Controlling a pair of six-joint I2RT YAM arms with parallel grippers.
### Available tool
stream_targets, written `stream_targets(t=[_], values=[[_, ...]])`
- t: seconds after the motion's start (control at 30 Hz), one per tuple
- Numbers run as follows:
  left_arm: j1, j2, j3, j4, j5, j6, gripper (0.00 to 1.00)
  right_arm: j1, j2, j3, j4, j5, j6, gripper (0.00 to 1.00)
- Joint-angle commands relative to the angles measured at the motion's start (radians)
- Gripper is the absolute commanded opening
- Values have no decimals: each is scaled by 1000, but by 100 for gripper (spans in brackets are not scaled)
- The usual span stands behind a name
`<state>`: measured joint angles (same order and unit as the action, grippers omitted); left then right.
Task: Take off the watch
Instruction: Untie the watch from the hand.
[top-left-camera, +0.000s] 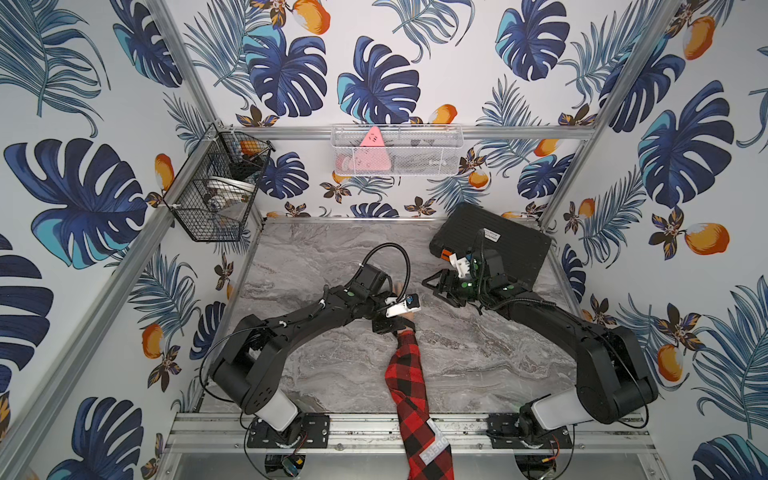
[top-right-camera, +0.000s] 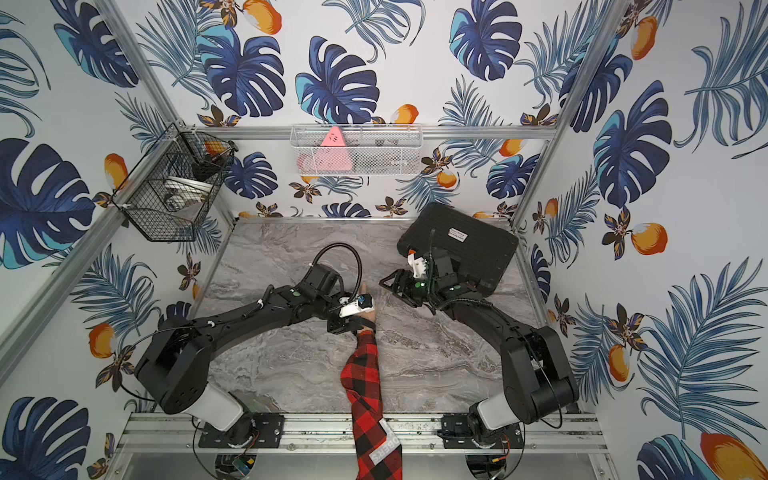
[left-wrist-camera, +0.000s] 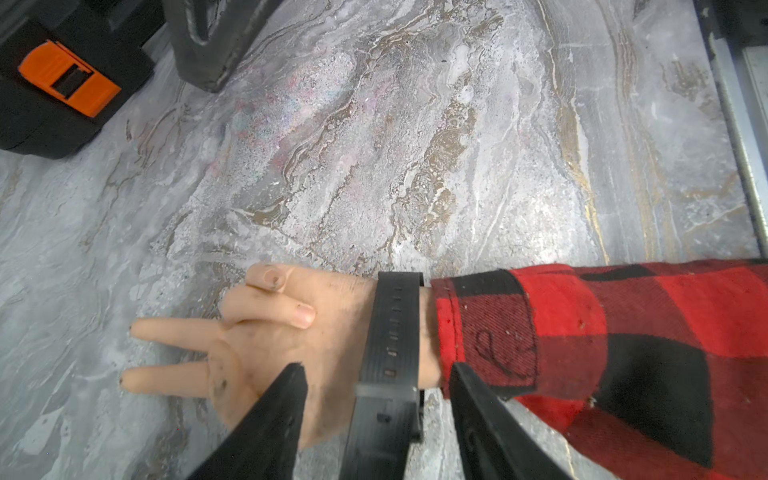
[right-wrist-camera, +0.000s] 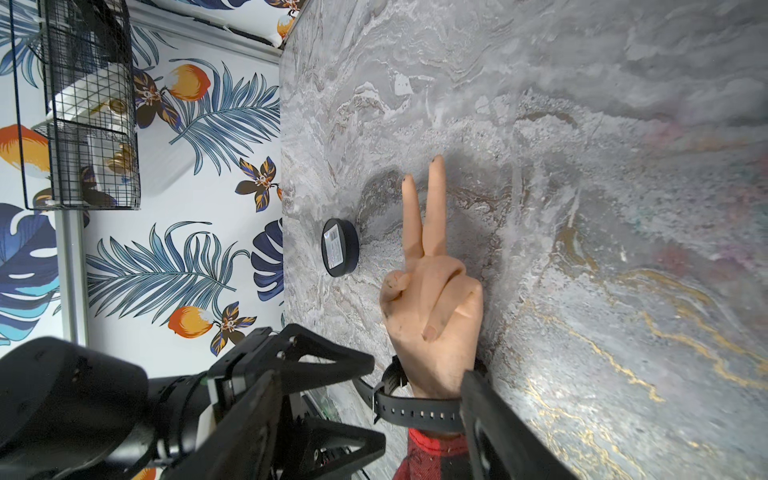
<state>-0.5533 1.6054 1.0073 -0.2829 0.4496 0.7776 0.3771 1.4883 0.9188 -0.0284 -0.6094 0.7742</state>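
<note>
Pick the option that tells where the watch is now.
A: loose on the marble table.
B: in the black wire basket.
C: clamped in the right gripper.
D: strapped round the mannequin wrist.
D: the watch sits strapped between the mannequin hand and the plaid cuff, with the fingers of the left gripper apart on either side of it.

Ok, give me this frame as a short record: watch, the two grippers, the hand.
watch: small black wristwatch, worn on the wrist, not yet off
wearer: flesh-coloured mannequin hand, red-and-black plaid sleeve, lying on the grey marbled table
left gripper: open, straddling the watch
right gripper: open, empty, apart from the hand
nearby: flat round black disc with white label
</note>
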Motion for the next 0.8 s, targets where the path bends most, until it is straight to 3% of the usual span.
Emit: stream_targets(t=[0.0, 0.17, 0.33, 0.5, 0.77], values=[[0, 19, 0, 4, 5, 55, 58, 0, -12, 9, -45, 20, -17, 71], [1, -1, -56, 67, -20, 56, 54, 1, -16, 9, -52, 21, -23, 71], [1, 10, -51, 52, -19, 58, 42, 1, -14, 19, -58, 17, -28, 71], [0, -17, -80, 95, -58, 57, 38, 1, -19, 21, -52, 17, -28, 71], [0, -18, -71, 69, -16, 57, 26, 0, -18, 5, -33, 34, -91, 70]])
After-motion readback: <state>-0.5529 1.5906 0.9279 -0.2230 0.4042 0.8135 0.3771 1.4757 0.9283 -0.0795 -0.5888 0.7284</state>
